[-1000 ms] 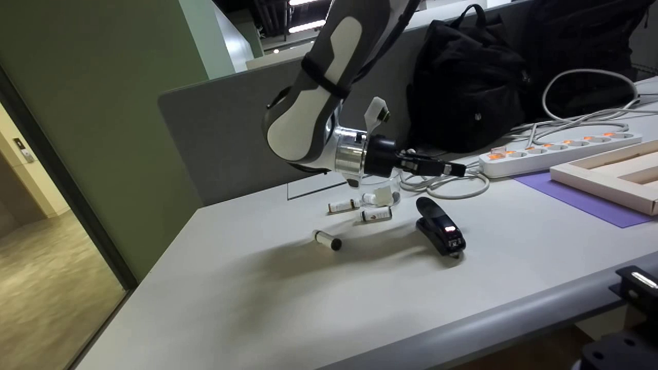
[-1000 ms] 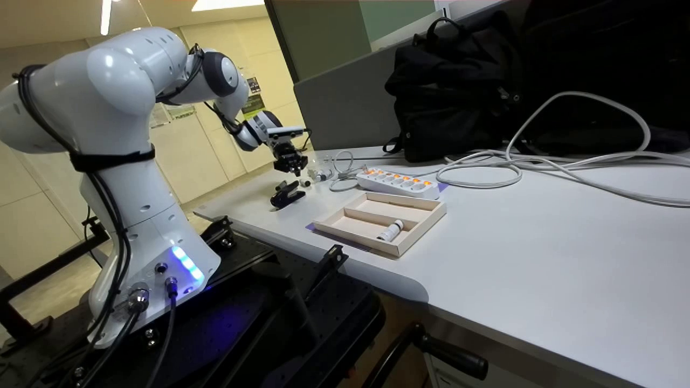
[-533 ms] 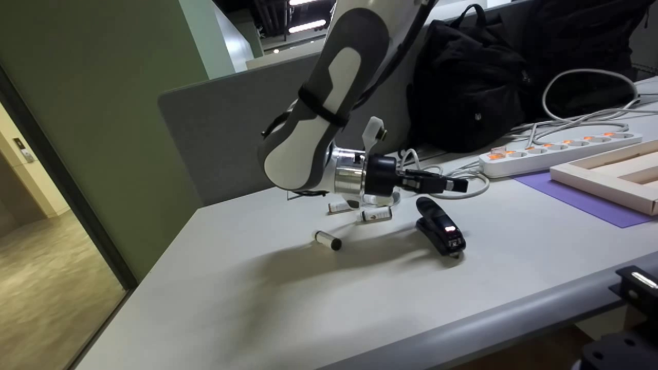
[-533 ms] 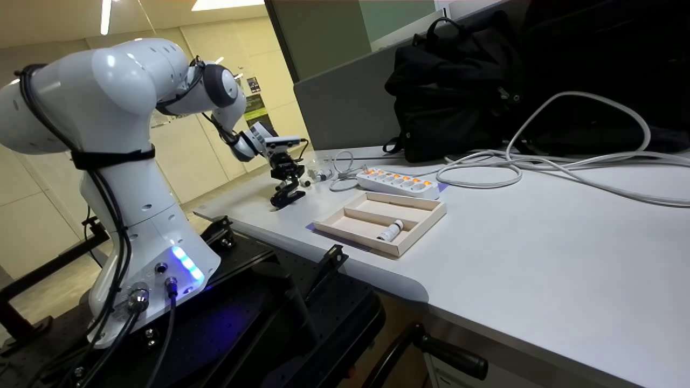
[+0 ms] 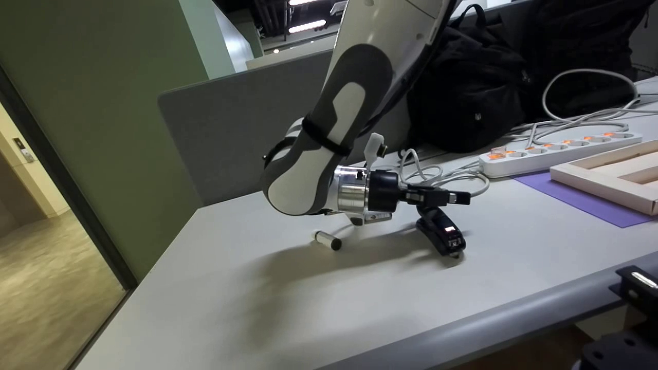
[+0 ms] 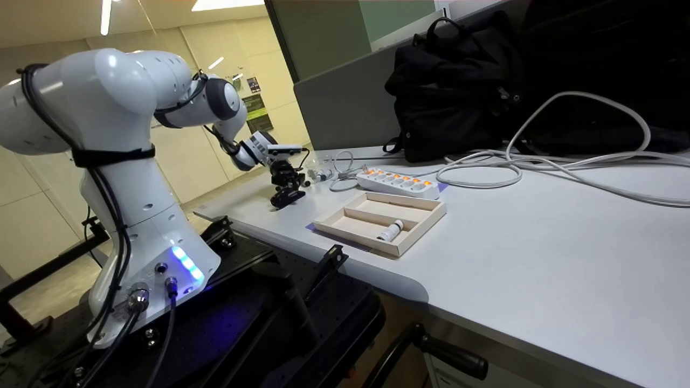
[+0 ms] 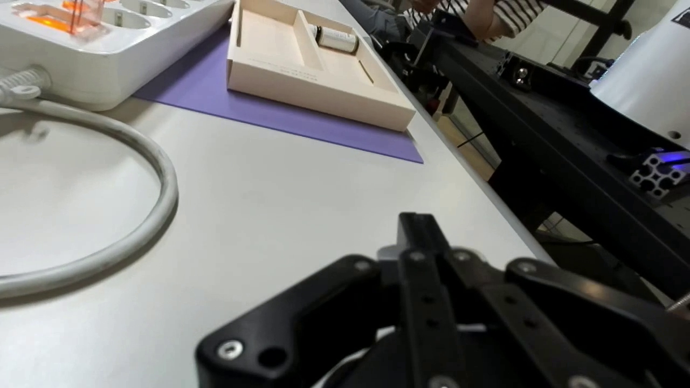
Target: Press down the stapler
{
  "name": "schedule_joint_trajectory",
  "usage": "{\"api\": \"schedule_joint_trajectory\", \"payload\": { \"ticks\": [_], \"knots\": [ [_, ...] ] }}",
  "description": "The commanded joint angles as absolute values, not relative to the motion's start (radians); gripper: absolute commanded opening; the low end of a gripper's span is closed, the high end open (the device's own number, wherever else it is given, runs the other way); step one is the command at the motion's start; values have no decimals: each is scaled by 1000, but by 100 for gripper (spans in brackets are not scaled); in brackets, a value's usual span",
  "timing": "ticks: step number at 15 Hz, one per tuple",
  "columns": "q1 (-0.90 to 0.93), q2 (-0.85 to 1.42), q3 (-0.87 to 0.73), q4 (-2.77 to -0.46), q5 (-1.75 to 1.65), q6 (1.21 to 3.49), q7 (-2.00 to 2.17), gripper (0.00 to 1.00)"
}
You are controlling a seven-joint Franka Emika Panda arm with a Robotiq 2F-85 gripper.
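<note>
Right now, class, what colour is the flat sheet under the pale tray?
Purple. The sheet shows best in the wrist view, beneath the tray.

From pincer (image 5: 461, 198) in an exterior view: passage over counter (image 5: 519, 262) toward five o'clock; stapler (image 5: 441, 231) blocks seven, power strip (image 5: 560, 158) two, pale tray (image 5: 601, 185) three.

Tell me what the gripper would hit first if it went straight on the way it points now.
Probably the wooden tray: in the wrist view its near corner, over the purple sheet, lies roughly ahead of the gripper. Height is unclear; it might pass over.
</note>
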State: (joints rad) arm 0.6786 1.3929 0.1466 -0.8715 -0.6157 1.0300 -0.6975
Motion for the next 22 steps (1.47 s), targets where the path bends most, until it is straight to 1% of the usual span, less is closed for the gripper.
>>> {"api": "schedule_joint_trajectory", "payload": {
  "ticks": [1, 4, 5, 9, 14, 16, 22],
  "knots": [
    [703, 1490, 127, -739, -631, 949, -771, 0],
    [710, 1541, 117, -688, -637, 889, -821, 0],
    [697, 1470, 119, -809, -621, 911, -798, 0],
    [691, 1471, 125, -820, -611, 908, -810, 0],
    [672, 1464, 146, -792, -532, 1058, -728, 0],
    [665, 1512, 151, -696, -481, 1049, -729, 0],
    [639, 1512, 136, -685, -391, 1105, -662, 0]
  ]
}}
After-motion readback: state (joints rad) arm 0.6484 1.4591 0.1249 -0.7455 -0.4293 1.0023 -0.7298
